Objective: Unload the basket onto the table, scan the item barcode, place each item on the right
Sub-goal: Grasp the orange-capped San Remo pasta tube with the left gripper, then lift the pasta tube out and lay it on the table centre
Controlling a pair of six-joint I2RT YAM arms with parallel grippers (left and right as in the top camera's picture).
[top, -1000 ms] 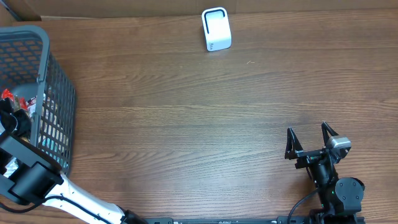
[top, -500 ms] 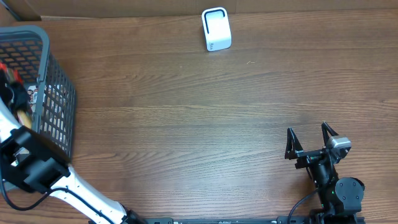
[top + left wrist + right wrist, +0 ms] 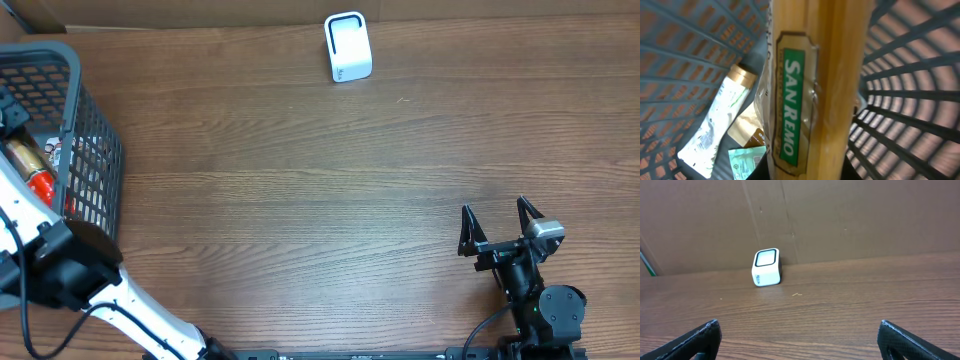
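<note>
Pasta packet (image 3: 815, 90), long and yellow with a green "SAN REMO" label, held up inside the gray basket (image 3: 95, 170) at the far left of the table, right in front of the left wrist camera. From above, the same packet with its red end, just inside the basket wall.

Brown wooden table (image 3: 300, 200) filling almost the whole top view, with a brown cardboard wall (image 3: 840, 215) along its far edge. Basket of gray plastic bars standing on the table's left side. Left gripper (image 3: 15, 140) reaching into the basket, closed tight on the pasta packet, its fingers hidden behind the packet in the wrist view. Right gripper (image 3: 499, 222) near the front right corner, well apart from the basket, jaws spread wide, holding nothing. Small white scanner (image 3: 348, 47) at the back of the table, near the middle, standing alone. Down on the basket floor under the packet: a white tube (image 3: 715, 120) with a gold cap, a brown bag (image 3: 747, 131) and a little green packet (image 3: 745, 162).
</note>
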